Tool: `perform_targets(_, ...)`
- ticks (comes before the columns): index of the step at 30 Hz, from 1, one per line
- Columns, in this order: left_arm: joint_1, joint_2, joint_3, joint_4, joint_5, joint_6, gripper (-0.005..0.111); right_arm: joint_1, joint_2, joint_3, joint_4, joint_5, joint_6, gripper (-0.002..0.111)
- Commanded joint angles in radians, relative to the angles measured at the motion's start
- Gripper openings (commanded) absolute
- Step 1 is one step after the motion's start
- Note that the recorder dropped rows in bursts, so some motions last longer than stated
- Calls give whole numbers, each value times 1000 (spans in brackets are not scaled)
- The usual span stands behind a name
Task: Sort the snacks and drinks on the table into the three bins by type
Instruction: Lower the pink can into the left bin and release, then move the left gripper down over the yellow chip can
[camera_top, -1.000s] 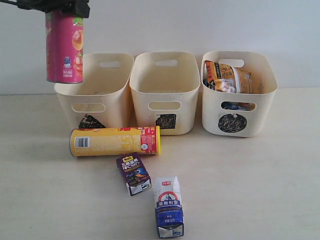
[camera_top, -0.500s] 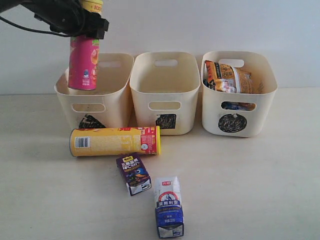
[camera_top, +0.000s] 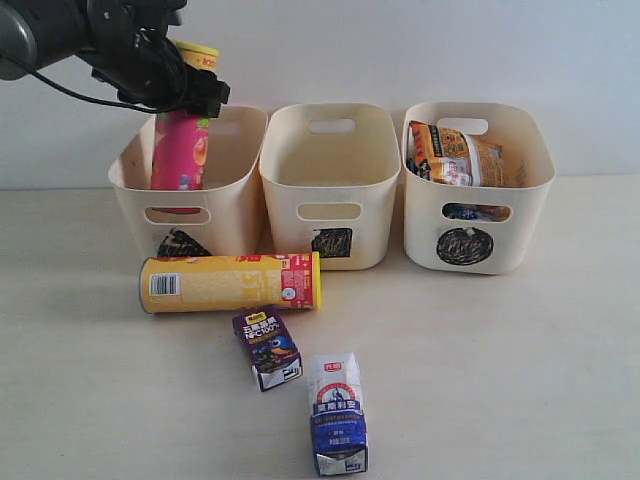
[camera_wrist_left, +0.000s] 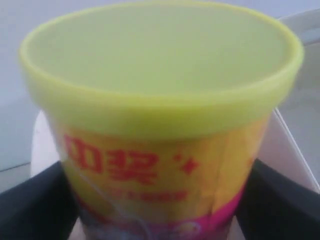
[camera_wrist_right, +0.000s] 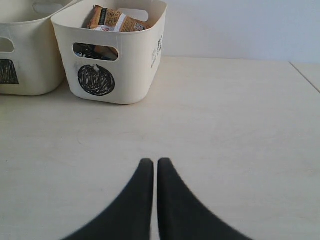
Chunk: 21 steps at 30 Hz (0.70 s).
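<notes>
A: Where did the pink chip tube (camera_top: 180, 150) sit against the left gripper (camera_top: 188, 88)?

B: Between the jaws. The gripper pinched it high on the body, just under the yellow lid (camera_wrist_left: 155, 50). In the left wrist view a dark finger (camera_wrist_left: 30, 205) lay against each flank. The tube was near upright with a slight lean. Its lower half was sunk inside the triangle bin (camera_top: 235, 185), and pink showed through the handle cut-out. Could not tell whether its base touched the bin floor.

A: And the right gripper (camera_wrist_right: 151, 172)?

B: Jaws pressed together with nothing between them, raised over the table (camera_wrist_right: 225, 125), well apart from the circle bin (camera_wrist_right: 135, 60).

A: Surfaces and shapes?

B: The tube was a smooth, glossy cylinder with red print on a yellow band. The lid was matt plastic with a raised rim. The bins were cream plastic with rounded corners and scribbled black marks. The yellow chip tube (camera_top: 225, 283) lay on its side before the triangle bin and the square bin (camera_top: 330, 170). The purple carton (camera_top: 267, 347) and the white and blue carton (camera_top: 337, 412) lay flat nearer the camera; both were boxy with creased ends. The crinkly orange-tan bag (camera_top: 460, 155) stood in the circle bin.
</notes>
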Motion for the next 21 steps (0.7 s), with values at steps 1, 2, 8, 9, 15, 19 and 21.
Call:
perform_targets(1, 0, -5, -8, -2, -1, 4, 83, -7, -5, 5, 4, -7, 0, 0)
perform_targets(2, 0, -5, -8, 3, -1, 4, 84, -7, -5, 5, 4, -7, 0, 0)
perform_targets(8, 0, -7, -8, 24, -1, 6, 86, -7, -5, 5, 4, -7, 0, 0)
perform_targets(9, 0, -11, -8, 30, -1, 6, 86, -7, -5, 5, 4, -7, 0, 0)
perform_targets(15, 0, -79, -8, 46, 60, 79, 79, -7, -5, 5, 4, -7, 0, 0)
perform_targets(19, 0, -142, -8, 40, 243, 285, 50, -7, -5, 5, 4, -7, 0, 0)
perform_targets(21, 0, -165, -8, 40, 353, 341, 30, -7, -5, 5, 4, -7, 0, 0)
